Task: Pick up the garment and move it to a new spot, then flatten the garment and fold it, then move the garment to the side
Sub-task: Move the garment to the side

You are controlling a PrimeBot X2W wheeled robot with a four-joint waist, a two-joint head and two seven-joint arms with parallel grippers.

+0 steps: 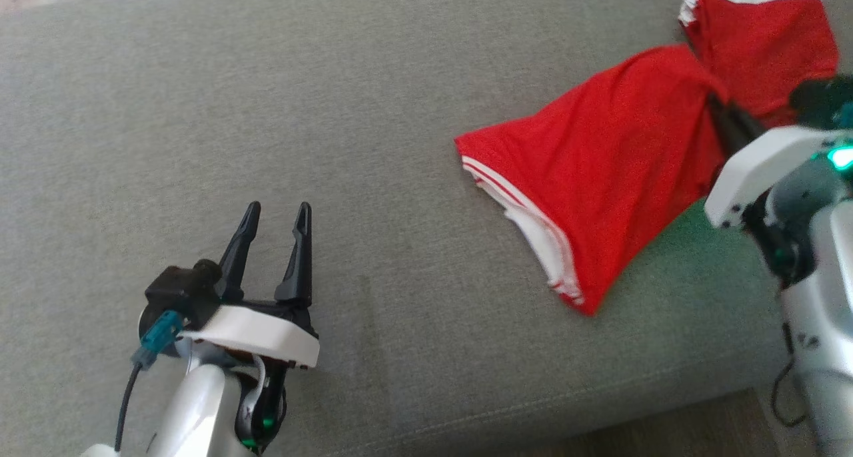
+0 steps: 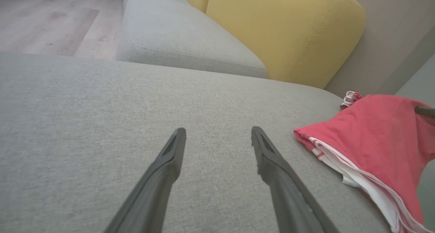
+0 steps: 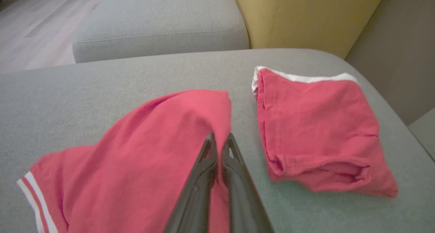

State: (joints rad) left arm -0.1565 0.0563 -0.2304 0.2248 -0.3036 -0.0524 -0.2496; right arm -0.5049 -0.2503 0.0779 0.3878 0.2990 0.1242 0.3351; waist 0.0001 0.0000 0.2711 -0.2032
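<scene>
While my right gripper is pinched tight on a raised fold of the red garment, I judge we are in the last step: moving the folded garment to the side. The garment lies toward the far right end of the grey sofa cushion, cinched at its right edge where the fingers bite. Its white-trimmed end spreads toward the centre and the red cloth beyond the grip is a separate, folded garment. My left gripper hovers over bare cushion, well apart from the cloth, jaws spread wide with nothing between them. Next I would lift until the whole garment clears the seat, then carry rightward to the side, by the other folded garment, minding that so slim a pinch could slip.
</scene>
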